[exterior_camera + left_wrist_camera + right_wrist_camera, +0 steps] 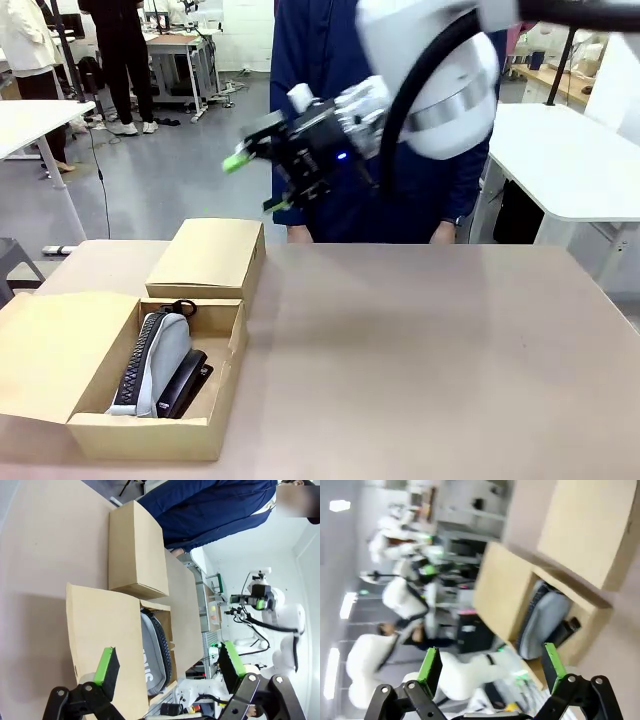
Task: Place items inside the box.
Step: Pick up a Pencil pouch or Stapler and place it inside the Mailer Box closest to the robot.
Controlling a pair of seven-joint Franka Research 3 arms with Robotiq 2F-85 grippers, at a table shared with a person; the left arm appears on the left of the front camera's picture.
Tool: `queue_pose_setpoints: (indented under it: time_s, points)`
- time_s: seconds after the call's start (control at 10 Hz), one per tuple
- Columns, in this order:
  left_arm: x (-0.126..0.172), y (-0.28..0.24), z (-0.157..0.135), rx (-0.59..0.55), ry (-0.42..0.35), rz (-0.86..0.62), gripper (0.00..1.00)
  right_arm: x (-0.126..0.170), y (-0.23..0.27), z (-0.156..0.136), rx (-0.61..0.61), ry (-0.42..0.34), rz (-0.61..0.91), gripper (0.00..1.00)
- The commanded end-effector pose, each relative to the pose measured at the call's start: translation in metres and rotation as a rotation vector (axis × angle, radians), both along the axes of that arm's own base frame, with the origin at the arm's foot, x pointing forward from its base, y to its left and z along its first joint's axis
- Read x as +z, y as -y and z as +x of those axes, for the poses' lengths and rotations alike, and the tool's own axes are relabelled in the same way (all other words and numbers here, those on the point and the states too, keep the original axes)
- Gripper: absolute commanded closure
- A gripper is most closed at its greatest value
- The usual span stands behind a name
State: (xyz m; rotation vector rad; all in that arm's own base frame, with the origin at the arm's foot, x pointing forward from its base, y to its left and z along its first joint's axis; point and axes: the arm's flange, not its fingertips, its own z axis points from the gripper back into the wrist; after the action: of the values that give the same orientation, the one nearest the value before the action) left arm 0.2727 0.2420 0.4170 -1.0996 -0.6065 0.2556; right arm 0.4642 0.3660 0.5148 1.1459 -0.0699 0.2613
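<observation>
The box (150, 436) lies open at the table's near left, its wide flap lid (50, 352) folded out to the left. Inside it a grey zip pencil case (158, 360) lies beside a black stapler (188, 382). My right gripper (258, 183) hangs open and empty, high above the table behind the box. Its wrist view looks down on the box (502, 587), the pencil case (540, 620) and the stapler (568, 628); the right gripper (491, 664) holds nothing. My left gripper (167, 666) is open too, off to the side of the box, facing the flap lid (100, 630) and pencil case (152, 652).
A smaller closed cardboard box (208, 256) stands right behind the open one. A person in a navy top (330, 60) stands at the table's far edge. Bare tabletop (430, 350) spreads across the middle and right.
</observation>
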Motion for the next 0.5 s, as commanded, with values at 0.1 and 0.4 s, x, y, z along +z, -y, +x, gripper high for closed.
queue_pose_setpoints:
  time_s: [0.1,0.4]
  points:
    - [0.0,0.0,0.001,0.004,0.033,-0.011,0.0,-0.025,0.228,-0.135,0.005,-0.218,0.425,0.0]
    - [0.0,0.0,0.001,0.004,0.033,-0.011,0.0,-0.054,0.323,-0.223,0.192,-0.238,0.648,0.0]
